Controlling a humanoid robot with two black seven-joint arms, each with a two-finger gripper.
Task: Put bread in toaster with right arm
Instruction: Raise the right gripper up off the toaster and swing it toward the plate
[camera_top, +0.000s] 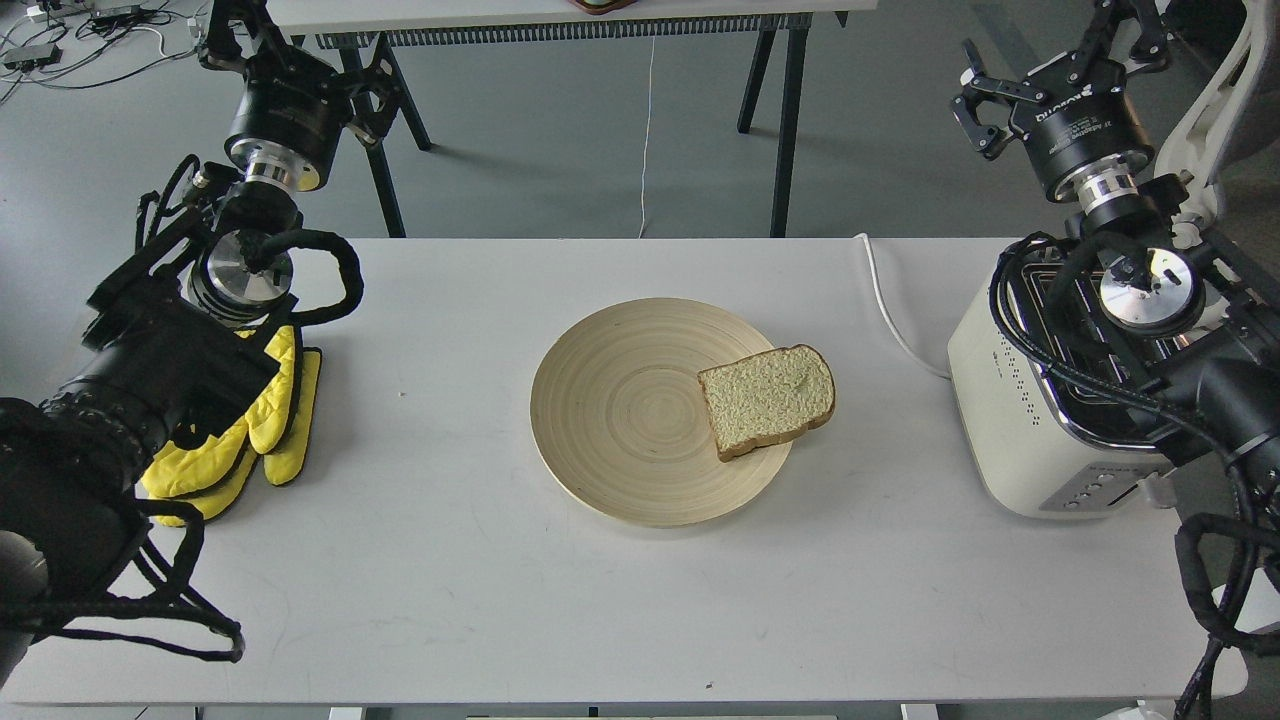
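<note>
The bread (767, 400) lies flat on the right rim of a round wooden plate (610, 410) at the table's middle, its rounded top pointing right and slightly overhanging the rim. The cream-white toaster (1015, 420) stands at the table's right edge, its chrome top largely covered by my right arm and its cables. My right gripper (1055, 65) is raised beyond the table's far right corner, well away from the bread, open and empty. My left gripper (300, 55) is held up past the far left corner, open and empty too.
Yellow gloves (265, 425) lie on the table's left side under my left arm. A white cord (890, 310) runs from the toaster over the far edge. Beyond the table stands another table on black legs (785, 130), with cables on the floor at top left.
</note>
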